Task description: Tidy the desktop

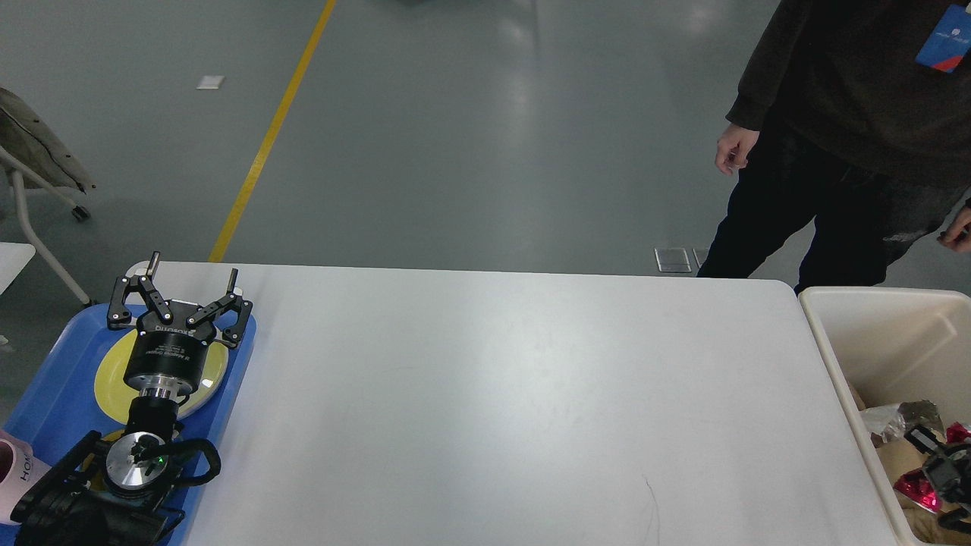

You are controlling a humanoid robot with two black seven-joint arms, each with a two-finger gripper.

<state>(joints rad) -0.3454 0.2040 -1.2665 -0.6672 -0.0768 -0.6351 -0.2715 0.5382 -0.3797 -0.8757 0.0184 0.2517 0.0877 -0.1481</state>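
The desktop [493, 394] is a wide white tabletop with nothing lying on its bare surface. My left gripper [193, 270] hovers open over the far end of a blue tray [57, 379], above a yellow plate [114, 375], with nothing between its fingers. My right gripper [938, 459] is low inside the cream bin [834, 341] at the right edge, seen small and dark. A shiny red object [916, 485] lies right beside it among the trash. Whether the gripper grips it I cannot tell.
A pink cup [11, 466] shows at the tray's near left corner. The bin holds brown paper [895, 462] and crumpled plastic [884, 421]. A person in dark clothes [842, 136] stands beyond the table's far right corner. A wheeled frame [38, 189] stands far left.
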